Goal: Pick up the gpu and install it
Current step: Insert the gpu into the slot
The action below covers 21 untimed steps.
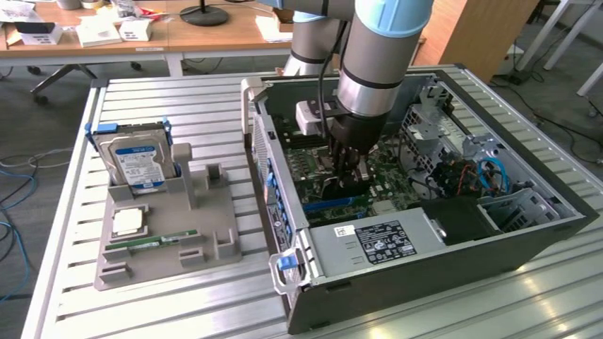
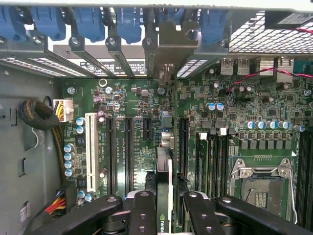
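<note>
We've got the gripper (image 1: 347, 157) clamped on the gpu (image 2: 164, 161), which sits edge-on down inside the case (image 1: 527, 236) over the motherboard (image 2: 132, 98). Guessing it's upright like that so its edge lines up with the slots (image 2: 128, 147).

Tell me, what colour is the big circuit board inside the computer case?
The circuit board is green, clearest in the wrist view.

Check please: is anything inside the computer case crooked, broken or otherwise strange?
Nothing looks damaged or spilled. The gpu, gripped edge-on by the gripper, stands straight, parallel to the motherboard slots. Only oddity: the processor socket is empty.
</note>
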Each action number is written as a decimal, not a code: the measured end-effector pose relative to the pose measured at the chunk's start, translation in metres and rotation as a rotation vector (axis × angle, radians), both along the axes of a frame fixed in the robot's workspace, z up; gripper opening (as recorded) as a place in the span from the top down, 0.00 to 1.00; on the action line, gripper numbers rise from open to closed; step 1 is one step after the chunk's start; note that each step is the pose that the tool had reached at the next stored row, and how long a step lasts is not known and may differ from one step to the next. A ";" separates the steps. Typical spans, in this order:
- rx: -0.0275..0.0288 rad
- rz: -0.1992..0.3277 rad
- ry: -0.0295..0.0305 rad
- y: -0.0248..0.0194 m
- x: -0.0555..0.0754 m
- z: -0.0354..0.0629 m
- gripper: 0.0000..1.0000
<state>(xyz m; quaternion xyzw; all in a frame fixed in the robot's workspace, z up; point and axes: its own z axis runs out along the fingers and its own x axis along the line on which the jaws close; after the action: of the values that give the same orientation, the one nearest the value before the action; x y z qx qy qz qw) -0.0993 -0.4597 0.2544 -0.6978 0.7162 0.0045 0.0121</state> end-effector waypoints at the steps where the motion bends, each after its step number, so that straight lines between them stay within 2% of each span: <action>1: 0.0002 0.000 0.0000 0.0000 0.000 -0.0003 0.74; 21: -0.0044 -0.004 0.0000 -0.0006 0.000 -0.0014 0.74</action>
<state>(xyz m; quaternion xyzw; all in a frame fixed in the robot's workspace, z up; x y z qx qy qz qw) -0.0992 -0.4604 0.2530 -0.6966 0.7174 0.0030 0.0106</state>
